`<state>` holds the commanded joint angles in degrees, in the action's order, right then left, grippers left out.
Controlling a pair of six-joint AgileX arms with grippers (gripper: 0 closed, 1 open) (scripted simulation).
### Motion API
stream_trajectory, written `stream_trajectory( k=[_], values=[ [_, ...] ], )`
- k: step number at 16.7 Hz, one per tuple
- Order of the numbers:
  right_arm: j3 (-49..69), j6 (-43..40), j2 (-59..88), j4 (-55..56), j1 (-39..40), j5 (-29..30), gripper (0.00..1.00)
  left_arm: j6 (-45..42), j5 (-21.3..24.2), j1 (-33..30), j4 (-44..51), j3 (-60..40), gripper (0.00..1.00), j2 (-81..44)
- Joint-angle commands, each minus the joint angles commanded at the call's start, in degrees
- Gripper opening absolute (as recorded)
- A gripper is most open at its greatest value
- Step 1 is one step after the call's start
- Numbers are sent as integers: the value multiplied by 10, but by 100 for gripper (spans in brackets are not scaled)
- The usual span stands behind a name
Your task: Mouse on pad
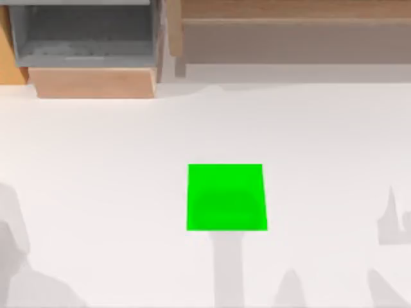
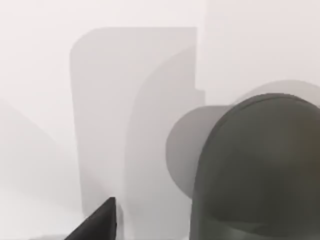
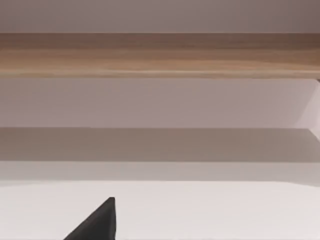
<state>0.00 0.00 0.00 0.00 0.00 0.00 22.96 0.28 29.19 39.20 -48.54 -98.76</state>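
The pad is a flat bright green square lying near the middle of the white table, with nothing on it. The mouse is a smooth dark grey rounded body seen very close in the left wrist view, resting on the white surface. My left gripper is right beside it, with a black tip showing at the frame's edge; whether it touches the mouse I cannot tell. My right gripper hangs over bare white table and faces the back wall.
A grey open box on a wooden base stands at the back left. A long wooden shelf runs along the back right, also seen as the wooden shelf. Arm shadows fall along the table's front edge.
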Motion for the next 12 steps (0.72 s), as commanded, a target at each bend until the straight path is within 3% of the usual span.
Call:
stream_trajectory(
  k=[6, 12],
  values=[
    [0, 0, 0, 0, 0, 0, 100, -1, 0, 0, -33, 21, 100, -18],
    [0, 0, 0, 0, 0, 0, 100, -1, 0, 0, -33, 21, 55, -18]
  ],
)
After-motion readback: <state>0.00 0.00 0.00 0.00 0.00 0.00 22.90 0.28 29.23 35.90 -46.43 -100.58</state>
